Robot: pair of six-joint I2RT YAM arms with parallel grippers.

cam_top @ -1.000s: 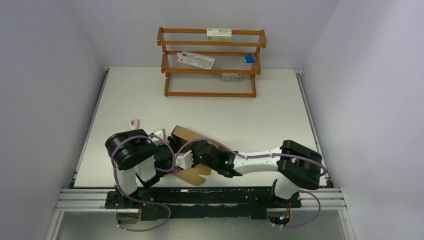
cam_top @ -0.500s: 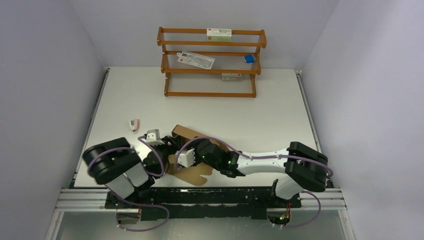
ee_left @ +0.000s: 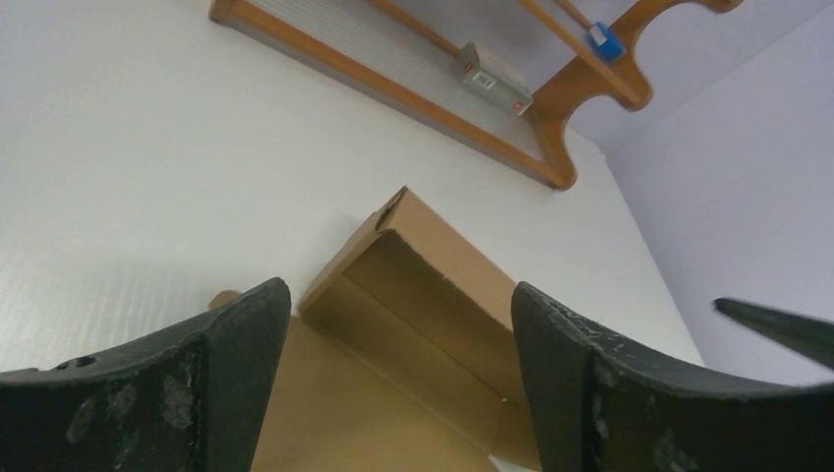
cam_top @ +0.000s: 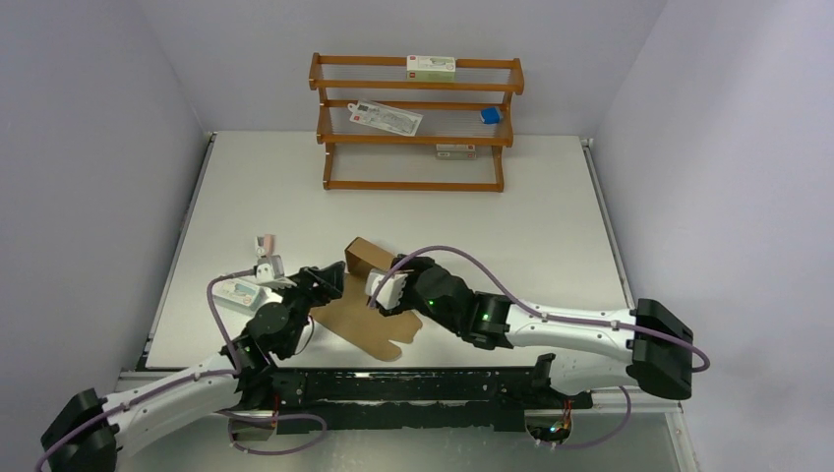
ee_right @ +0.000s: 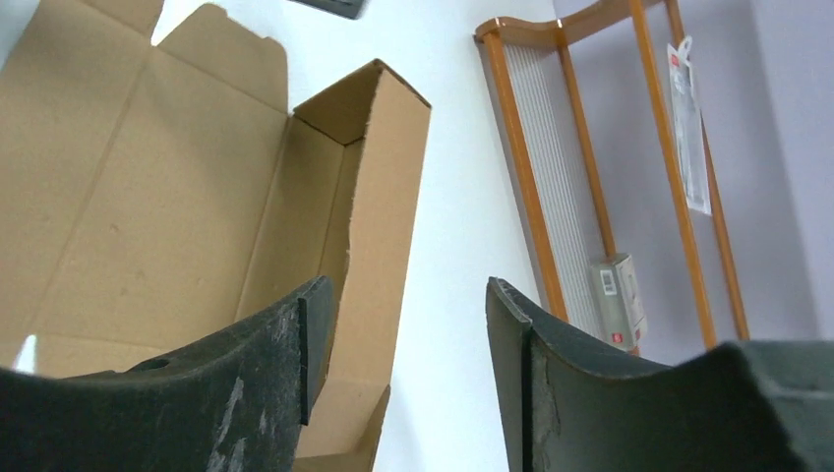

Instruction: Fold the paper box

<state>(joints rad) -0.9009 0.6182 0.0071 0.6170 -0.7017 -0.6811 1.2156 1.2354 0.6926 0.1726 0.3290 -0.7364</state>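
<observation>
lying on the white bench (cam_top: 551, 226) near its front edge, the paper box (cam_top: 366, 313) is a plain brown cardboard sheet, partly formed. its far wall stands upright with a short end flap turned in. the remaining panel lies flat on the bench, with rounded tabs pointing toward the arm bases.

the left end effector (cam_top: 325, 282) is raised above the bench at the left edge of the box and points across it. it is released: in the left wrist view both fingers (ee_left: 231, 369) are spread wide and grasp nothing, with the upright wall visible beyond the gap.

the right end effector (cam_top: 386, 287) is over the box, just beside the right end of the upright wall. it is released as well. in the right wrist view its jaws stand apart, with the end of the wall and bare bench showing between them; whether a finger touches the cardboard cannot be told.

a small white carton (cam_top: 236, 291) lies on the bench beside the left arm. a wooden rack (cam_top: 418, 184) stands at the far edge, well apart from the box.
</observation>
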